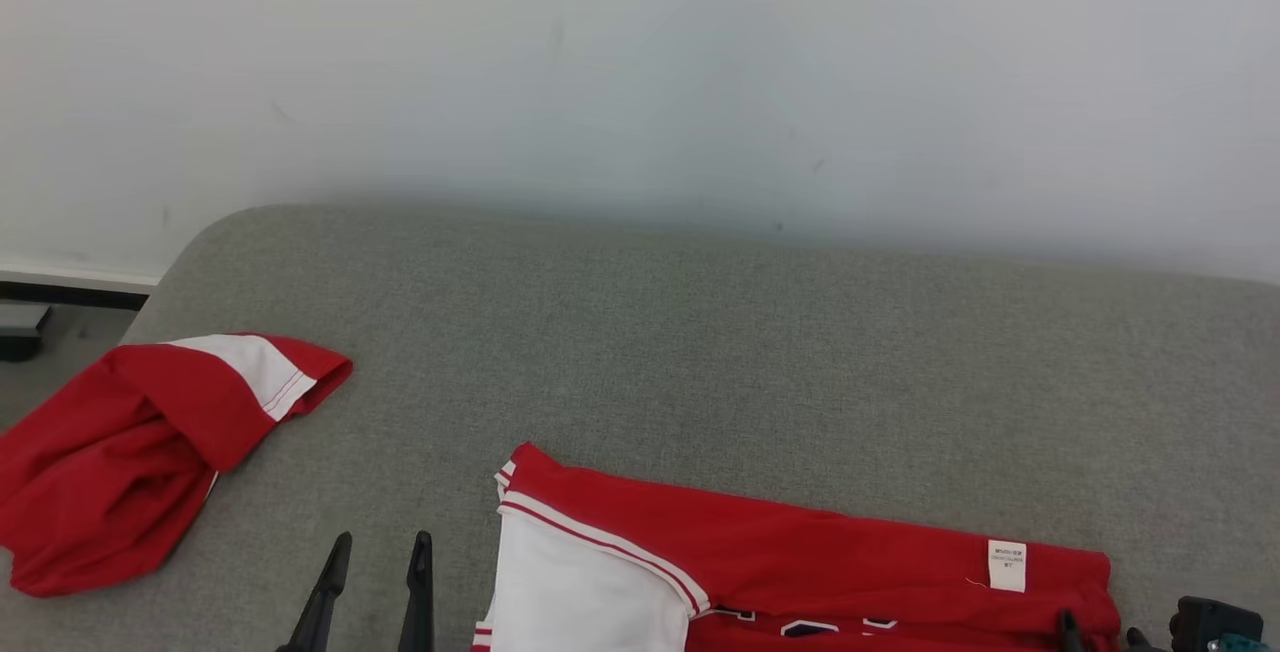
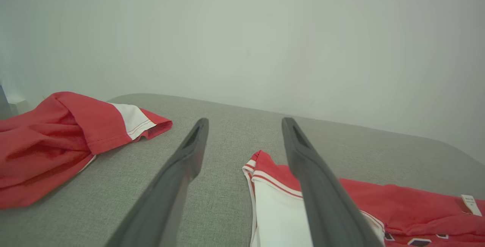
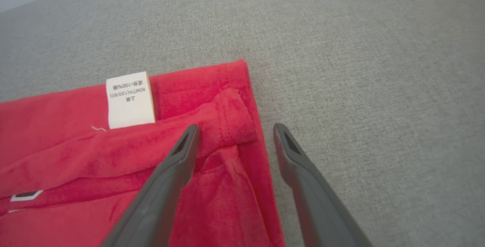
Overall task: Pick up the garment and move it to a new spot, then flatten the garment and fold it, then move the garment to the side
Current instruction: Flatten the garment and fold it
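White wall point(image 1: 640, 52) backed a grey fabric-covered counter point(image 1: 700, 352). At the far left lay a crumpled red garment point(image 1: 110, 452), well apart from the work. Further right, near the front edge, the left end effector point(image 1: 383, 538) stood fully spread and empty. It was just beside the white panel point(image 1: 580, 592) of the flattened red-and-white garment point(image 1: 780, 552). That garment lay near, from centre to right, with its label point(image 1: 1006, 565) toward the right end. The right end effector point(image 3: 235, 127), equally wide and empty, straddled that garment's right edge. A slide to the right seemed due. Only the right end effector should pinch the garment, at its right edge. It alone should then draw the cloth to the right along the counter.
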Controlling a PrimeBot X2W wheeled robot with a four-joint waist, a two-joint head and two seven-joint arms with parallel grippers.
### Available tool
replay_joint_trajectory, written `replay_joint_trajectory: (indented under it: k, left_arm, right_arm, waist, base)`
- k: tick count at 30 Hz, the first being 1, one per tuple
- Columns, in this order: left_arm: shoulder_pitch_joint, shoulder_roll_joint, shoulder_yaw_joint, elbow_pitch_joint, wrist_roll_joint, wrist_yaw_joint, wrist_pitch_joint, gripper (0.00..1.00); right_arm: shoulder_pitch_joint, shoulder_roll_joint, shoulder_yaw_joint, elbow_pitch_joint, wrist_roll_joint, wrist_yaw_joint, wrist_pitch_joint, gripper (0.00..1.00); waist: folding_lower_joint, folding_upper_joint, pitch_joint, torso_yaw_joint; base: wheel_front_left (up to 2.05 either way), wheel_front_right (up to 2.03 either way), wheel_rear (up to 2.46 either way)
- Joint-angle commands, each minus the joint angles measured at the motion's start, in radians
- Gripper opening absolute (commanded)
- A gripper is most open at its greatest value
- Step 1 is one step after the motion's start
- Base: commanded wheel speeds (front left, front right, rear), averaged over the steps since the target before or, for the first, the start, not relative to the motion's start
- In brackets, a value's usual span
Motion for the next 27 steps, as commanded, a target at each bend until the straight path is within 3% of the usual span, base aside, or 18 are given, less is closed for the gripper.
replay_joint_trajectory:
  k: [1, 9, 11, 15, 27]
  left_arm:
    - [-0.012, -0.003, 0.000, 0.002, 0.002, -0.006, -0.004, 1.00]
    - [-0.024, -0.007, -0.030, 0.027, -0.054, -0.006, -0.004, 1.00]
    - [-0.029, -0.006, -0.034, 0.034, -0.059, -0.005, -0.004, 1.00]
    - [-0.023, -0.006, -0.018, 0.028, -0.065, -0.005, -0.004, 1.00]
    - [-0.011, -0.008, -0.018, 0.020, -0.085, -0.005, -0.004, 1.00]
  right_arm:
    - [-0.014, 0.001, -0.009, 0.020, -0.015, -0.002, -0.008, 1.00]
    - [-0.059, 0.003, -0.029, 0.159, -0.037, -0.002, 0.034, 1.00]
    - [-0.071, 0.005, -0.024, 0.195, -0.045, -0.002, 0.052, 0.00]
    - [-0.072, 0.002, -0.044, 0.183, -0.063, -0.003, 0.035, 0.00]
    - [-0.086, -0.051, -0.324, 0.012, -0.147, -0.003, -0.003, 0.00]
  waist:
    - [-0.0001, -0.0001, 0.014, 0.013]
    - [-0.0001, -0.0001, 0.030, 0.025]
    - [-0.0001, -0.0001, 0.031, 0.025]
    - [-0.0001, -0.0001, 0.026, 0.018]
    - [-0.0001, -0.0001, 0.011, -0.009]
  base:
    - [0.00, 0.00, 0.00]
    - [0.00, 0.00, 0.00]
    - [0.00, 0.00, 0.00]
    - [0.00, 0.00, 0.00]
    - [0.00, 0.00, 0.00]
